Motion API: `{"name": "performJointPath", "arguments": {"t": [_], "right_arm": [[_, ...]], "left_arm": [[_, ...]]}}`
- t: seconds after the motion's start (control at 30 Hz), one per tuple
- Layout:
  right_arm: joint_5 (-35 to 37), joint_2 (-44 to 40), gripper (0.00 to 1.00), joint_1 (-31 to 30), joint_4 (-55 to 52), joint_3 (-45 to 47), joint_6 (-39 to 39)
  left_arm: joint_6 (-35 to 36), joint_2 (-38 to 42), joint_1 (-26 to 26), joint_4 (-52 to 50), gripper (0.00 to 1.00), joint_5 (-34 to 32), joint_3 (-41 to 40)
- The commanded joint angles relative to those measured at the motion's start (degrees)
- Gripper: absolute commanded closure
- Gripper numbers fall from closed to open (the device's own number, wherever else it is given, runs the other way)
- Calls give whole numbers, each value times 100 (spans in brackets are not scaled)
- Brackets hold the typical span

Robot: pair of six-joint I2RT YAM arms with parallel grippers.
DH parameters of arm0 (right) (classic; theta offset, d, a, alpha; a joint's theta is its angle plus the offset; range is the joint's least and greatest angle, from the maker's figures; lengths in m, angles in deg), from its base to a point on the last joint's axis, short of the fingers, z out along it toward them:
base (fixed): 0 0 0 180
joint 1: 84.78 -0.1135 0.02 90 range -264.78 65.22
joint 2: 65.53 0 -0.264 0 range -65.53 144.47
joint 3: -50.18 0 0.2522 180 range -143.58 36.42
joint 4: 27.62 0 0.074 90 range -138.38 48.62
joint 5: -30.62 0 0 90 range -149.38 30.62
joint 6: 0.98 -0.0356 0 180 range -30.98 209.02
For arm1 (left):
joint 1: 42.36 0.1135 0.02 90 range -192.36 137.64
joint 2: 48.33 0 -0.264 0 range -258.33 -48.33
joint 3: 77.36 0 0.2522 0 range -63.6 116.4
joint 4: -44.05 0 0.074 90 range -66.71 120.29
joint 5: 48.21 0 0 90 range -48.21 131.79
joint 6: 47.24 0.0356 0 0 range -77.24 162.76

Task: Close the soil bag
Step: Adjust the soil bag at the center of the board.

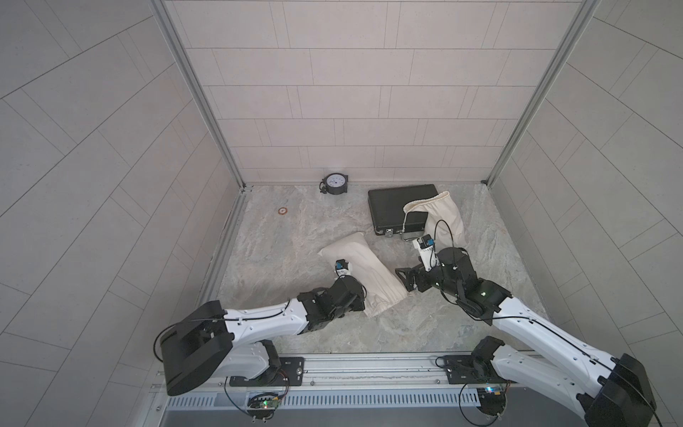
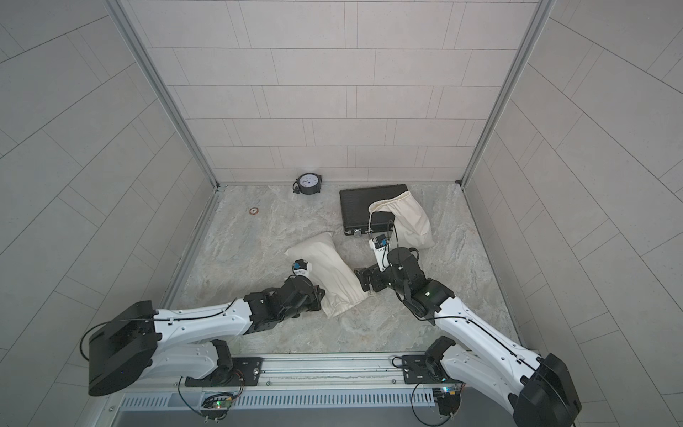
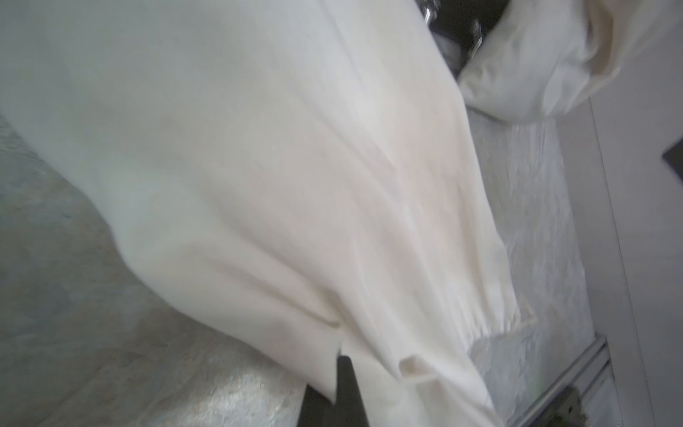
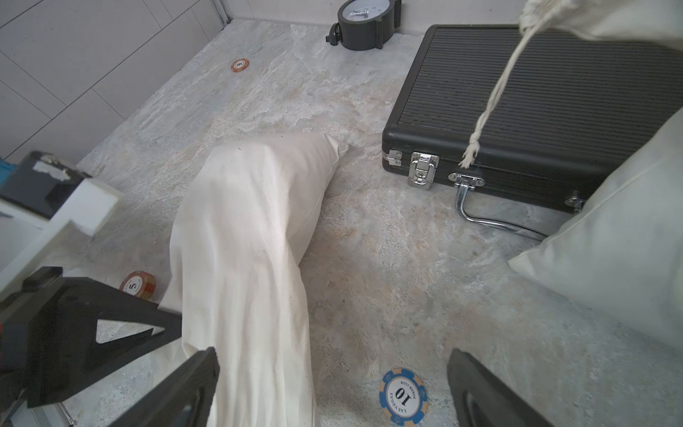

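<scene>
The soil bag is a cream cloth sack lying in the middle of the stone floor, its gathered mouth end toward the arms. My left gripper is shut on a fold of cloth at the bag's edge near that end. From the right wrist view its black finger reaches the bag from the side. My right gripper stands open low over the floor. The bag's mouth end lies just inside one of its fingers.
A second cream drawstring bag leans on a black case at the back right, its cord hanging down. A blue chip lies between my right fingers. Red chips and a round clock lie elsewhere.
</scene>
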Motion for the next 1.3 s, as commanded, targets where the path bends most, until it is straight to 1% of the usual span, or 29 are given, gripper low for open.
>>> {"name": "performJointPath", "arguments": {"t": [0.0, 0.2, 0.27, 0.37, 0.43, 0.53, 0.67, 0.73, 0.83, 0.93, 1.1, 1.17, 1.2, 1.23, 1.27], "right_arm": [[-41, 7, 0, -39, 15, 27, 67], [-286, 101, 2, -57, -27, -34, 158], [-329, 172, 3, -87, -90, -92, 204], [-451, 301, 8, -213, -285, -227, 255], [-511, 348, 11, -406, -443, -358, 222], [-392, 360, 12, -892, -705, -459, 87], [197, 244, 12, -1580, -1299, -746, -80], [514, 72, 10, -1688, -1692, -934, -115], [892, -166, 10, -1694, -2241, -1208, -205], [729, -241, 10, -1694, -2421, -1348, -234], [-48, 159, 9, -1737, -2145, -1435, -374], [-20, 310, 8, -1867, -2076, -1501, -421], [87, 349, 6, -1944, -2050, -1520, -415], [196, 390, 1, -2007, -2035, -1526, -404], [284, 435, 0, -2041, -2042, -1535, -405]], "left_arm": [[221, -70, 367, 271, 100, 319, 180], [858, 136, 1303, -6, 100, 698, 525], [984, 160, 1518, -111, 100, 740, 660], [1161, 173, 1743, -170, 100, 909, 804], [1198, 167, 1753, -207, 100, 938, 875], [1200, 163, 1751, -206, 100, 974, 876], [1195, 144, 1752, -193, 100, 991, 875], [1187, 128, 1754, -190, 100, 996, 888], [1178, 118, 1751, -203, 100, 962, 909], [1173, 118, 1752, -195, 100, 961, 934], [1156, 89, 1752, -172, 100, 979, 956], [1156, 77, 1751, -179, 100, 975, 959], [1148, 70, 1751, -179, 100, 985, 959], [1140, 52, 1755, -179, 100, 994, 962], [1126, 47, 1754, -167, 100, 1007, 965]]}}
